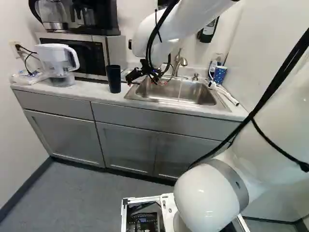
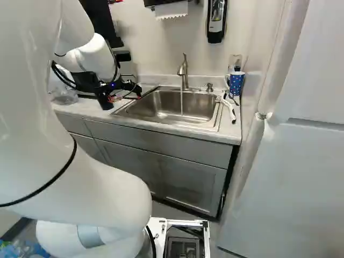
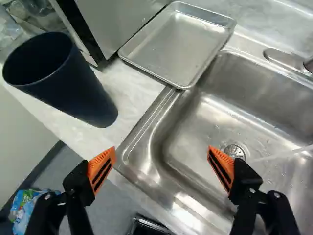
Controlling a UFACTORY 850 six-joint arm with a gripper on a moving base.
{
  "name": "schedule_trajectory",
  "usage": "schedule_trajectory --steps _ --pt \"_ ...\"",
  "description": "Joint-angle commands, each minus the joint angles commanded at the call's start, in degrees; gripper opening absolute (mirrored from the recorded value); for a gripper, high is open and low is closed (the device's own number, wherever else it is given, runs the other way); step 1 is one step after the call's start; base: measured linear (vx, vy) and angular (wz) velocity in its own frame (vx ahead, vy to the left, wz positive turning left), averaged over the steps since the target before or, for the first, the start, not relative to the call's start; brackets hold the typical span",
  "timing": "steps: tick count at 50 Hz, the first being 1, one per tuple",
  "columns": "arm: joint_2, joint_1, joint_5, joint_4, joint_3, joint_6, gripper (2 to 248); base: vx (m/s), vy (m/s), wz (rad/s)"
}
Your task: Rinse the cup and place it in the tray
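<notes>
Currently, your pincer [image 2: 126,97] gaping wide, above the sink's [image 3: 146,176] front left corner, cup [image 3: 73,85] near the table's [image 3: 129,83] front edge

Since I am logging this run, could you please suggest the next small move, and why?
Probably ease the open end effector toward the dark cup: it stands upright on the counter, outside the fingers, while water runs into the sink.
</notes>
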Motion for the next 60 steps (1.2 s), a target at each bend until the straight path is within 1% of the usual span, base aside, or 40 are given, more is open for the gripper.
schedule_trajectory --steps 27,38,47,60 --pt "-2.9 5.2 0.0 0.0 -2.7 0.0 247 0.000 0.000 0.000" --pt "-2.9 7.2 0.0 0.0 -2.7 0.0 247 0.000 0.000 0.000" --pt "-3.8 8.0 1.2 0.0 -2.7 0.0 247 0.000 0.000 0.000" --pt "-5.7 8.3 6.1 0.0 -2.7 0.0 247 0.000 0.000 0.000"
